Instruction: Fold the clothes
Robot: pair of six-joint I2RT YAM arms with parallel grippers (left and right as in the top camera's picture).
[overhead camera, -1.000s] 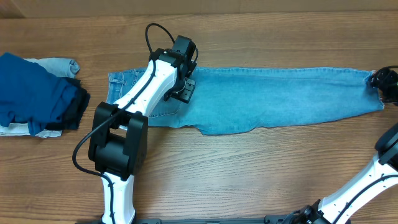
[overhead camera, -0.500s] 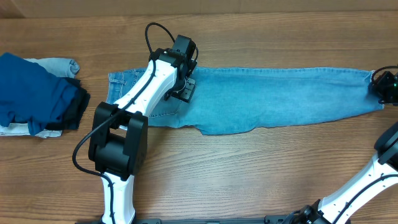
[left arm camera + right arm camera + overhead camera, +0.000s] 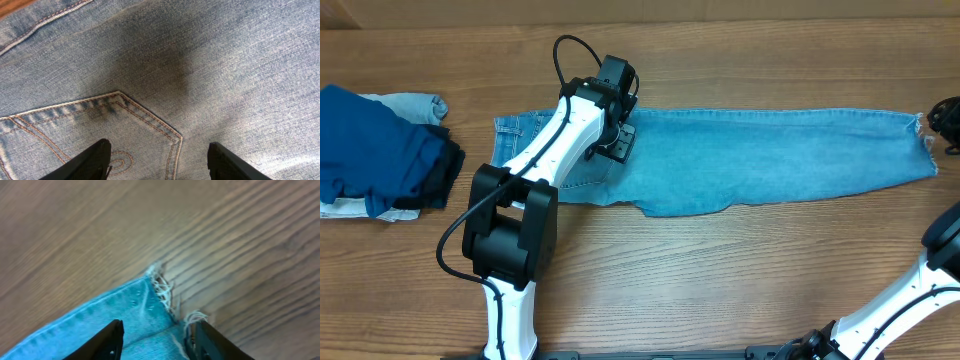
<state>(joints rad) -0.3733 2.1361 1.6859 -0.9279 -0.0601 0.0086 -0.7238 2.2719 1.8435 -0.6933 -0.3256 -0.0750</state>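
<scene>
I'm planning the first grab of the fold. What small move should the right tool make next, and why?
Probably close the right tool on the frayed hem: its fingers stand apart either side of the jeans' leg-end corner, gripping nothing, and the jeans lie flat at full length.

Faded denim jeans (image 3: 770,155), matt wood table (image 3: 720,280)

Overhead: bright, even, diffuse light; only faint soft shadows on the tabletop (image 3: 720,280). Left wrist: sharp, stitching crisp, one dark shadow blot on the jeans (image 3: 250,75) (mid-frame). Right wrist: soft overall, wood grain smeared toward top left, frayed hem (image 3: 162,287) fuzzy.
</scene>
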